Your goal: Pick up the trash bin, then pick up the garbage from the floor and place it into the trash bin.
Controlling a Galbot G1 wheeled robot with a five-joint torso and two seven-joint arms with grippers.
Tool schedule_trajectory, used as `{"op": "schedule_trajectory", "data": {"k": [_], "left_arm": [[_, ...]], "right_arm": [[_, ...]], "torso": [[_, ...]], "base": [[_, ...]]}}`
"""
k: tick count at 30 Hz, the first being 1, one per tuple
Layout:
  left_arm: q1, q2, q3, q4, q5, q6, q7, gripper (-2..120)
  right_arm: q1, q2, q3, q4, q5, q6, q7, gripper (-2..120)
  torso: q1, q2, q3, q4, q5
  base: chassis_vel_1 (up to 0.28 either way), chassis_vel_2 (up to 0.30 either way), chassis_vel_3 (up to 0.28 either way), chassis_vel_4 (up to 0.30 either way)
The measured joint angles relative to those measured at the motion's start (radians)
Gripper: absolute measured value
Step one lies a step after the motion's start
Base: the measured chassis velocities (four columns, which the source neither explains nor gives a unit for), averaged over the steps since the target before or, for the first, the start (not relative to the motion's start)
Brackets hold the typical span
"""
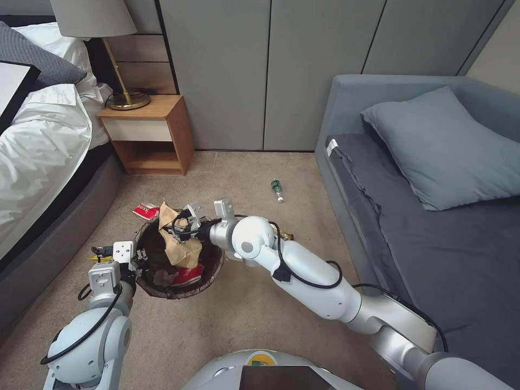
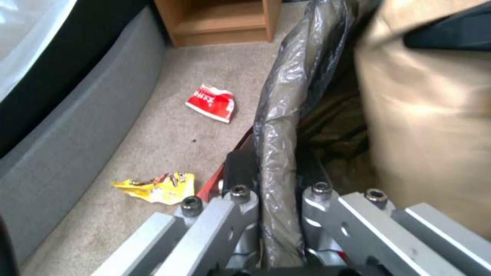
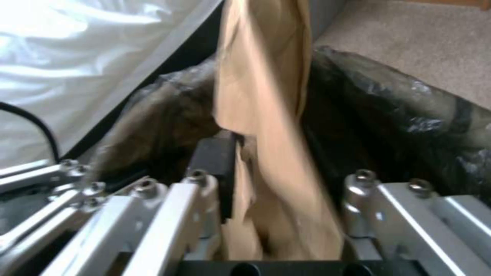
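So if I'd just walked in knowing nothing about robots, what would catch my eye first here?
Likely the brown paper bag, which the right gripper holds over the trash bin on the carpet between the bed and the sofa. The left gripper is clamped on the bin's rim, on the bed side. Litter lies around: a red-white wrapper and a yellow wrapper beside the bin, and a bottle farther off toward the sofa.

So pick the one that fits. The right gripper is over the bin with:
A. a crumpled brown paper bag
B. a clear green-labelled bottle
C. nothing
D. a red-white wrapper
A: the right gripper pinches the crumpled brown paper bag above the bag-lined round trash bin.
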Motion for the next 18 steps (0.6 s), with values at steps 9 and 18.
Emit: {"op": "schedule_trajectory", "data": {"k": [9,18], "left_arm": [[0.001,0.000,-0.004,0.000,-0.002,0.000,0.003,4],[-0.002,-0.002,-0.003,0.002,-0.002,0.000,0.002,4]], "right_arm": [[-0.003,0.007,0.003,-0.011,-0.008,0.008,0.006,64],[-0.011,0.002,0.011,-0.004,-0.008,0.018,0.013,95]], "torso": [[0.000,0.000,0.000,0.0000,0.0001],[0.000,0.000,0.000,0.0000,0.0001]], "base": [[0.000,0.000,0.000,0.000],[0.000,0.000,0.000,0.000]]}}
